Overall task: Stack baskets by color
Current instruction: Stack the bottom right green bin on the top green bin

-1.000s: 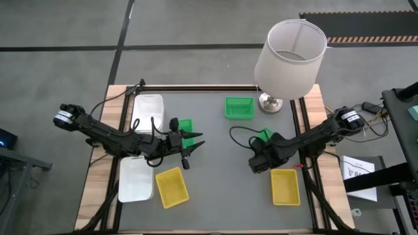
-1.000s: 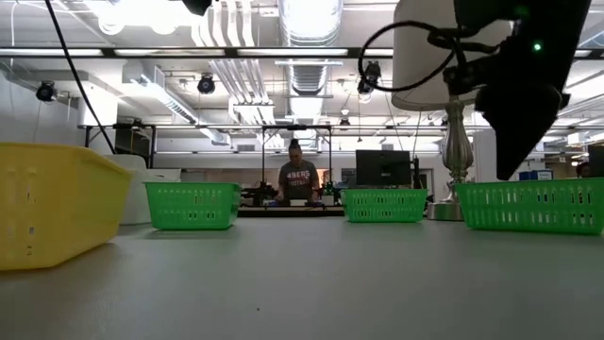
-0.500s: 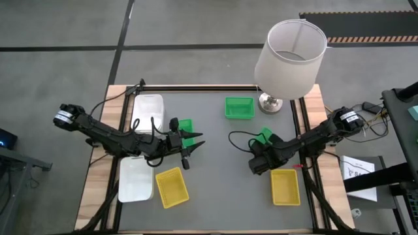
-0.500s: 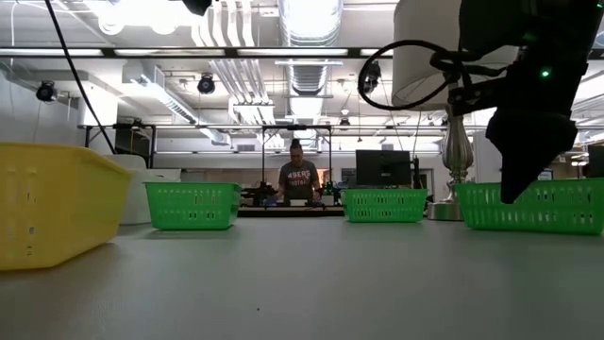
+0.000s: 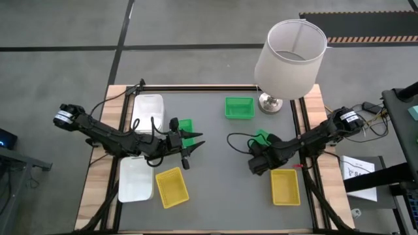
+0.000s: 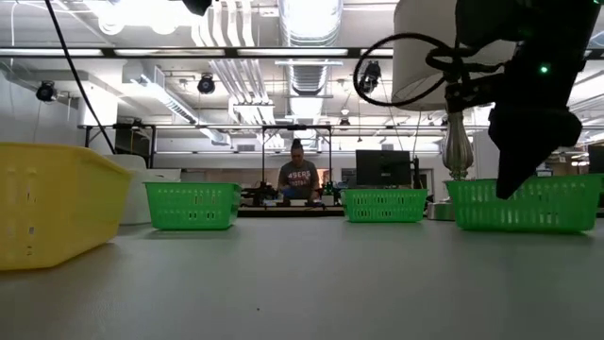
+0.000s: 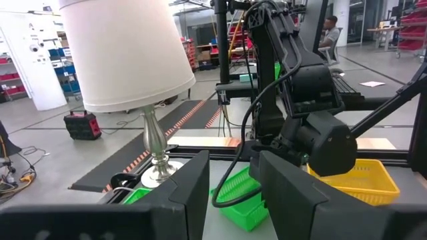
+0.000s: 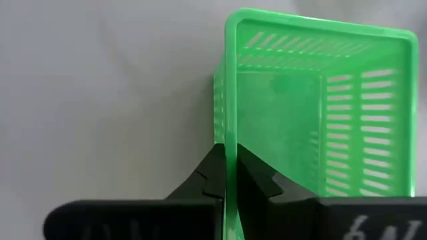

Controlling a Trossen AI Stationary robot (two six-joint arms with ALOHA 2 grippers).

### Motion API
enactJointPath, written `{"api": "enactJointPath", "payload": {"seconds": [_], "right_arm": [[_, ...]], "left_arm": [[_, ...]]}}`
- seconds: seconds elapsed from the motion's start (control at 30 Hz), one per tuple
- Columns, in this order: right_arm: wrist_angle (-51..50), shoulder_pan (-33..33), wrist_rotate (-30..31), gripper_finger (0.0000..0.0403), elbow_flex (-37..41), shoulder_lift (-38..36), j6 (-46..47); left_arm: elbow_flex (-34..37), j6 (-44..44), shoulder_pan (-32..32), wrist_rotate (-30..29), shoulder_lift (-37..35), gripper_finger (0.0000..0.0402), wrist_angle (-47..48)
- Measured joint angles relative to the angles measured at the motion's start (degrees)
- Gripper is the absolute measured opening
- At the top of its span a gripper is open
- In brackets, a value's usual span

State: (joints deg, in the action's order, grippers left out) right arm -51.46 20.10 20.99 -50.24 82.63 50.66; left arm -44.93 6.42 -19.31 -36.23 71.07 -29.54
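Near edge of the tabletop (image 5: 215, 189): two yellow baskets, one front-left (image 5: 172, 187), one front-right (image 5: 285, 187), plus a white basket (image 5: 136, 179) at the left edge.

Right gripper (image 8: 227, 175) is closed on the rim of a green basket (image 8: 313, 107), one finger inside the side wall, one outside. In the high view that basket (image 5: 263, 136) sits right of centre, mostly hidden under the right arm. Its long axis runs straight ahead of the fingers, so the grip is near the middle of a long wall, and I'd expect it to tip once lifted.

Left gripper (image 5: 191, 145) hovers left of centre, fingers parted, holding nothing. A second green basket (image 5: 185, 125) is just behind it, partly covered.

Farther back: third green basket (image 5: 239, 108) at centre-rear, well apart from the held one, lying up and left of the right gripper. Probably the stack target; the right arm is nearer. Another white basket (image 5: 148, 109) sits rear-left, lamp (image 5: 289, 59) rear-right.
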Motion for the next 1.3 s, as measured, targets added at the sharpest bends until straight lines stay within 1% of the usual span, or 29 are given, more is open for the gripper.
{"api": "enactJointPath", "payload": {"seconds": [0.1,0.23,0.33,0.5,0.6,0.7,0.9,1.03,1.3], "right_arm": [[0.1,0.0,0.0,0.0009,-1.9,0.0,-2.4],[0.1,0.0,0.0,0.0009,-5.3,0.0,-8.0],[0.0,0.0,0.0,0.0009,-8.0,0.0,-13.7],[-0.1,-0.1,0.0,0.0009,-12.7,0.0,-26.3],[-0.2,-1.2,-0.2,0.0009,-15.4,0.0,-31.2],[-0.6,-3.6,0.0,0.0009,-18.3,0.0,-35.0],[-0.2,-9.9,-0.2,0.0009,-22.4,0.0,-45.1],[0.1,-14.7,-0.2,0.0009,-23.3,0.0,-51.9],[4.1,-23.1,-0.4,0.0009,-23.0,0.0,-58.5]], "left_arm": [[0.0,0.2,0.0,0.0,0.0,0.0116,0.0],[-0.1,2.2,0.1,0.0,-0.2,0.0116,0.0],[-0.3,4.2,0.1,0.0,-0.5,0.0116,0.0],[-0.1,7.4,0.1,0.0,-1.2,0.0116,0.1],[0.0,8.5,0.1,0.0,-1.8,0.0116,0.0],[0.0,10.6,0.1,0.0,-2.3,0.0116,0.1],[0.0,11.0,0.0,0.0,-4.3,0.0116,0.0],[0.0,10.9,0.0,0.0,-5.4,0.0116,0.1],[0.1,11.9,0.0,0.0,-6.8,0.0116,0.2]]}}
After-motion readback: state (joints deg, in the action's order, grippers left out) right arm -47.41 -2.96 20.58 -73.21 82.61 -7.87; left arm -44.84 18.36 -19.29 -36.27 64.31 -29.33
